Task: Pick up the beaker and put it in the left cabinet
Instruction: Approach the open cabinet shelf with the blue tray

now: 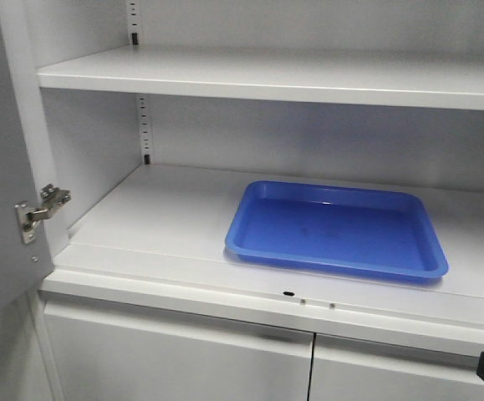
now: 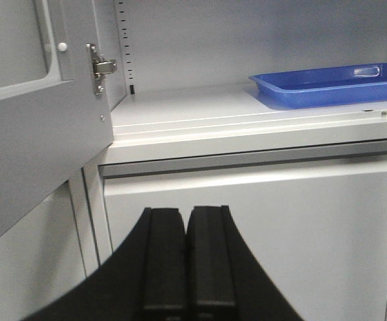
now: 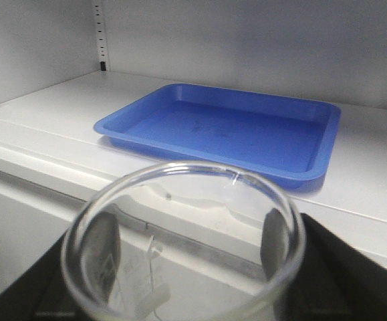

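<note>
Beaker (image 3: pixel 182 257) upright, mouth up, clamped in right claw (image 3: pixel 188 242); left claw (image 2: pixel 187 224) closed, empty

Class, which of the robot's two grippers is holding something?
The right gripper: it grips the clear glass beaker on both sides. The left gripper is shut with nothing in it.

Three near views into left cabinet (image 1: pixel 158 219)

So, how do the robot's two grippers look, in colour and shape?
Both are mostly black. The left gripper has two flat, blocky fingers with straight edges, on a body that flares outward in curves. The right gripper shows dark grey fingers and a black body. No cables or markings are visible.
</note>
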